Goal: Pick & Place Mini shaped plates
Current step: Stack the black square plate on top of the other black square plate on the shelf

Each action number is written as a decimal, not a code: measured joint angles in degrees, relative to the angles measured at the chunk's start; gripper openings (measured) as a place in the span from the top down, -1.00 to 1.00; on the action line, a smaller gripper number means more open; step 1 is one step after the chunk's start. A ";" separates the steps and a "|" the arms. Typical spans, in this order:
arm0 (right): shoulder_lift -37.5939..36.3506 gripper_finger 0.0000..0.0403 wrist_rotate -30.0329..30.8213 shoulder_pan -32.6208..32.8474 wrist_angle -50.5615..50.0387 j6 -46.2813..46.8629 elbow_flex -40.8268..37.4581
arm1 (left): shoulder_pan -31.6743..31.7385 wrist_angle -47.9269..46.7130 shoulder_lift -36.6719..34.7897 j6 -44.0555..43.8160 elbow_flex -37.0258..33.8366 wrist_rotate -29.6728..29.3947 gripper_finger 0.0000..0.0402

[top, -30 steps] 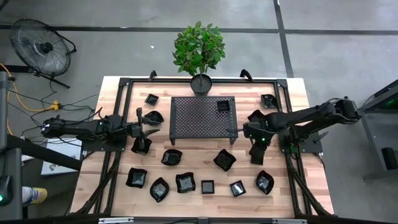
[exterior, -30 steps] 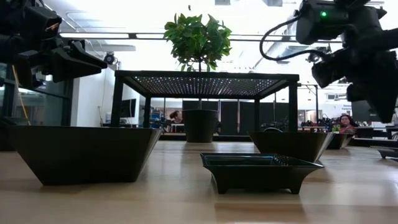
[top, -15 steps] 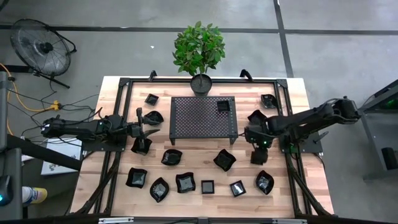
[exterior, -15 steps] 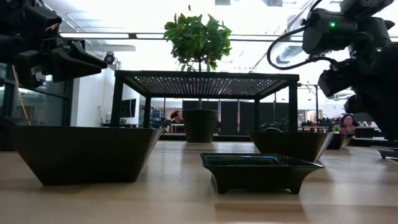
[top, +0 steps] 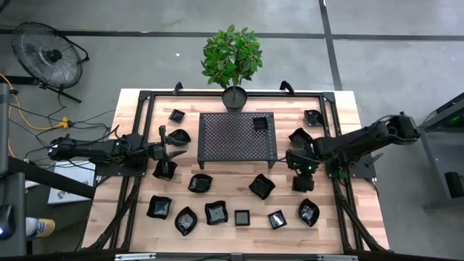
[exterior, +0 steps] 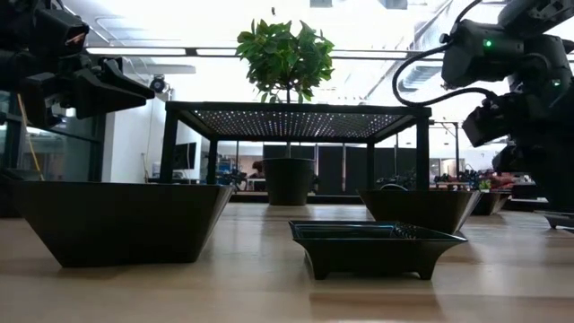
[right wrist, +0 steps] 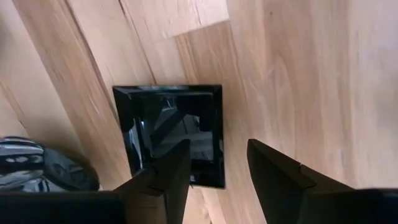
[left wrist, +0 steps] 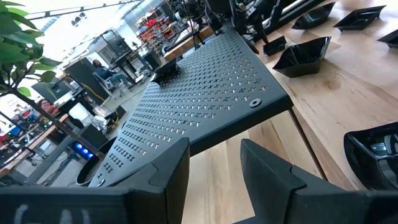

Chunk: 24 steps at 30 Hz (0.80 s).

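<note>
I take the perforated rack (top: 237, 136) as my landmark. One small square plate (top: 260, 124) sits on top of it, near the corner towards the plant pot (top: 234, 97) and my right side; that is the only dish I judge placed. The rest of the mini plates lie on the wooden table (top: 348, 109) around the rack: a row in front of it, a few off its left end, a few off its right end (I count roughly a dozen and a half in all, though some are partly hidden by my arms). So the job looks barely begun, with nearly every plate left to carry.

My right gripper (right wrist: 214, 165) hangs off the rack's right front corner, pointing down at a square black plate (right wrist: 175, 132) on the wood. Its fingers (right wrist: 273, 171) are spread with nothing between them; the plate lies below, not gripped, and one finger overlaps its rim in the wrist view. I read this as lining up for a pick, not a hold.

My left gripper (left wrist: 214, 168) waits off the rack's left end, level with its top, fingers parted and empty, facing across the rack's surface.
</note>
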 joint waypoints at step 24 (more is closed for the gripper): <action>0.00 0.99 -2.00 -0.02 1.61 4.15 -0.62 | 0.00 0.01 0.00 -0.01 0.00 0.00 0.30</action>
